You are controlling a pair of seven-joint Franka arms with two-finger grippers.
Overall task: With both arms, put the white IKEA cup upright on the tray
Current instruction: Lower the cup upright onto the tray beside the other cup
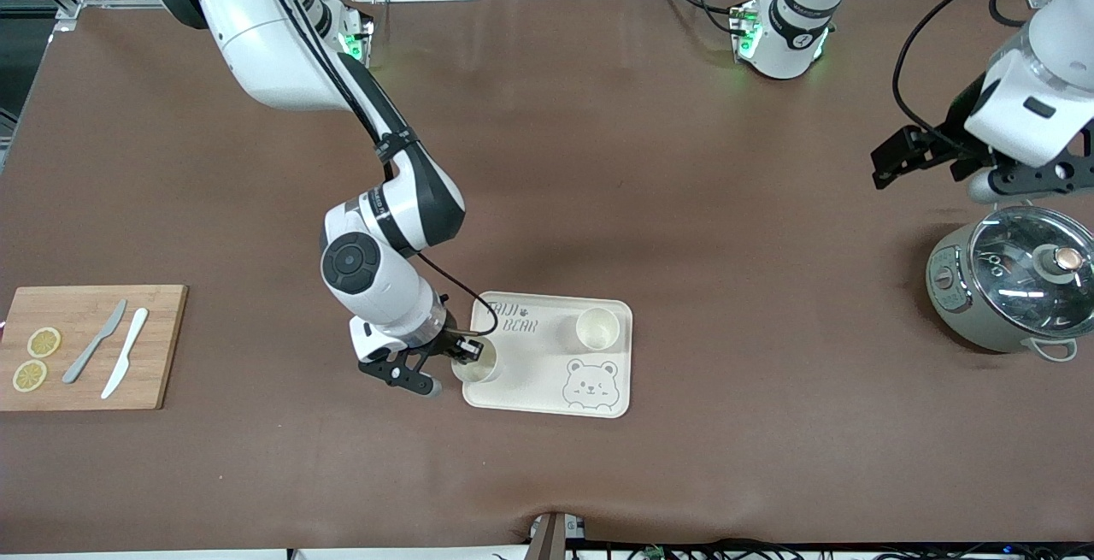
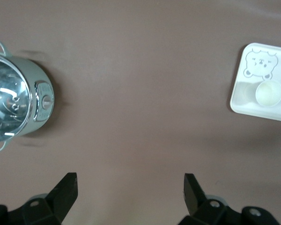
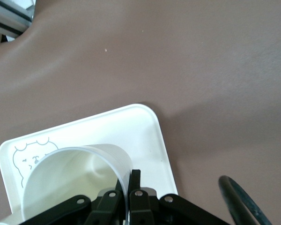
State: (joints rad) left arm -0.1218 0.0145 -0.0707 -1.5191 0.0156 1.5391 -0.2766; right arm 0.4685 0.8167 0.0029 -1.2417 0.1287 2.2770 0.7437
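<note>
Right gripper (image 1: 466,353) low at the tray's (image 1: 530,402) edge toward the right arm's end, fingers (image 3: 135,180) pinched narrow on the thin rim of a white cup (image 1: 475,363), upright, smooth-walled. Second white cup (image 1: 597,327) upright on the cream, rounded tray, clear of any fingers. Left gripper (image 1: 919,154) moving over bare brown surface (image 1: 684,201) beside a glass-lidded pot (image 1: 1013,286), fingers (image 2: 68,187) spread wide, holding nothing.

The right tool (image 3: 126,194) hides part of the held cup's (image 3: 70,180) rim; the pot (image 2: 14,101) is cut off by the left wrist view's edge.
</note>
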